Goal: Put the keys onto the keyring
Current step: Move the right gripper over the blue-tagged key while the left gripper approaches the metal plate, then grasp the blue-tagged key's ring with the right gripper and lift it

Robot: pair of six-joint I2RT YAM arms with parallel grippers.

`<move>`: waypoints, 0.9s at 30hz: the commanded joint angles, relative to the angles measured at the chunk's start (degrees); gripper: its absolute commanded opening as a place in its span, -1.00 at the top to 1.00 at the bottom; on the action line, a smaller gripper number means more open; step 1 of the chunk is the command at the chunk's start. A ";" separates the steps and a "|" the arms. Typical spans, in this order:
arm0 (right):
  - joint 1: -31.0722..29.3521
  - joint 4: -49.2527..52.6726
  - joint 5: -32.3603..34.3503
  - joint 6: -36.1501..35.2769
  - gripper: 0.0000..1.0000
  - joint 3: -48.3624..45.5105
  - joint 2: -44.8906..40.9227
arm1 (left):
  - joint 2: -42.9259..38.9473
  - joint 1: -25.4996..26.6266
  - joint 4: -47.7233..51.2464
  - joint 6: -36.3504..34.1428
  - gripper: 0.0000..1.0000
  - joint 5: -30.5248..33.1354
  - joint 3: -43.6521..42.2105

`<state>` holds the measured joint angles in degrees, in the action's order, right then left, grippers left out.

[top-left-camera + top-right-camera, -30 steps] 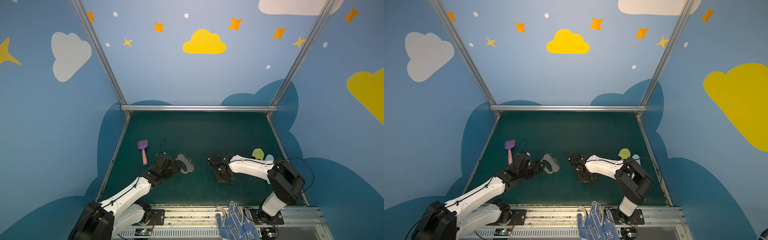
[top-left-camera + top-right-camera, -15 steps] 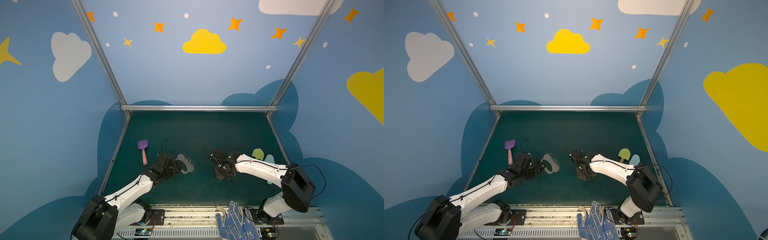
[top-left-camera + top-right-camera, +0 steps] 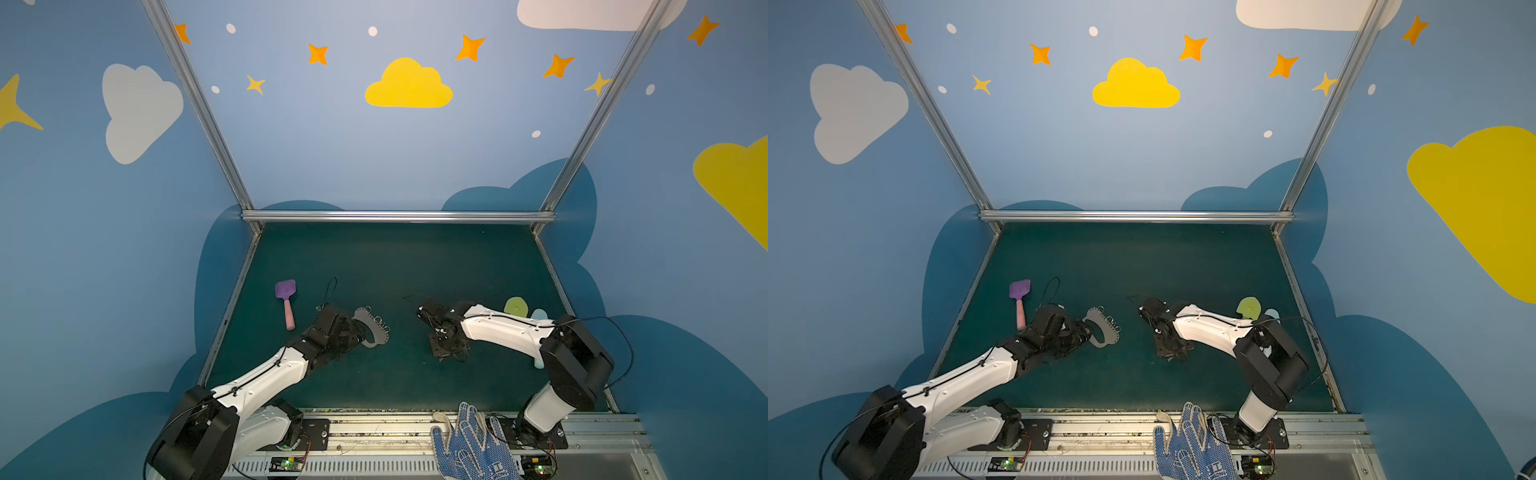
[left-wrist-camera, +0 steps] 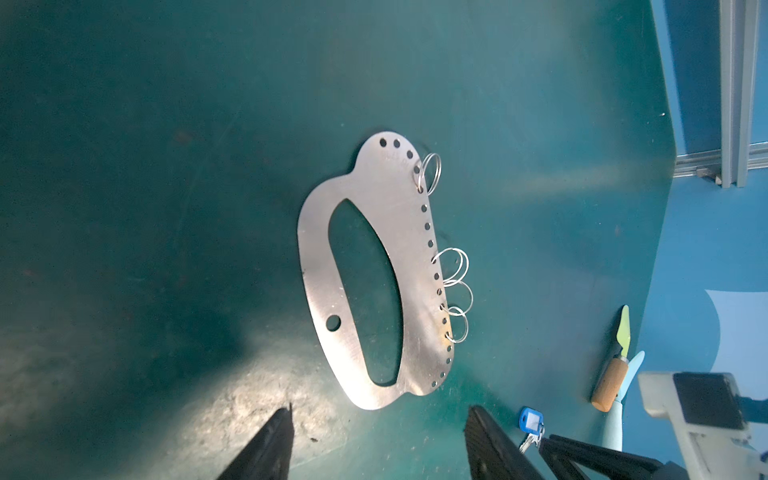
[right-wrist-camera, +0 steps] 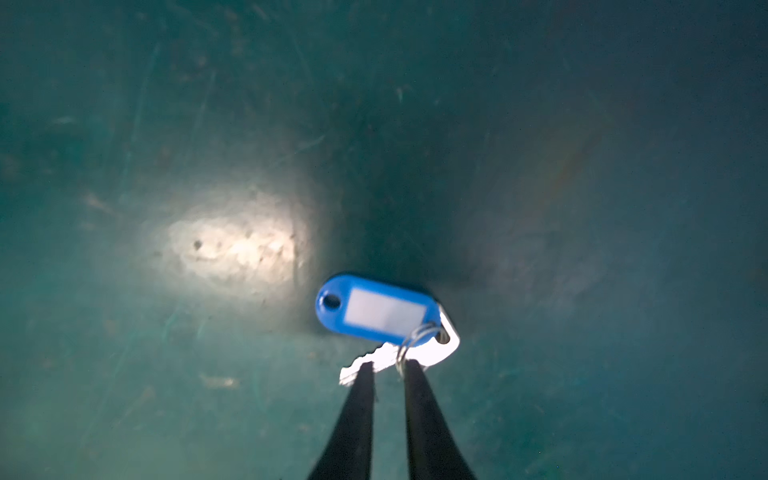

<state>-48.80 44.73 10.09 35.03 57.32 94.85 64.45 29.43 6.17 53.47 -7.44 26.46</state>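
Eyes on the keyring: a flat plate of brushed grey metal, D-shaped, with a long oval slot cut through it and a row of small holes down its curved edge. Thin wire split rings hang from several of those holes. It lies flat on the scuffed green mat. The left gripper sits at one end of the keyring, its black jaws spread wide with nothing between them and the tips just short of the plate. Only the fingertips make it into the wrist frame.

Over to the keys, on the mat to the right of the keyring. In both top views they are hidden under the right arm. There is a smooth blue plastic tag with rounded ends and a white label window, then a small wire ring and a silvery key (its teeth show as a jagged edge). The right gripper has its slim fingers drawn close, a narrow gap between them, tips lying over the key's blade. The picture is blurred, so I cannot tell whether they pinch it.

Left of the keyring lies a purple-headed spatula with a pink handle.
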 commanded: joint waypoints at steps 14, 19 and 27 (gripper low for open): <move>1.03 0.87 0.66 -0.32 0.90 0.68 1.21 | -1.21 0.27 0.22 0.67 -0.35 0.41 0.26; 1.07 2.70 0.77 -0.67 1.00 2.27 -2.47 | -1.12 0.32 0.18 0.49 -0.35 0.32 0.69; 2.80 2.08 -6.77 -1.61 1.00 4.98 -11.97 | -0.87 0.27 0.30 -0.01 -0.35 -1.16 3.01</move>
<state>-47.33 46.50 7.92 33.89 60.62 87.33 63.92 29.65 6.33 54.04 -7.99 26.96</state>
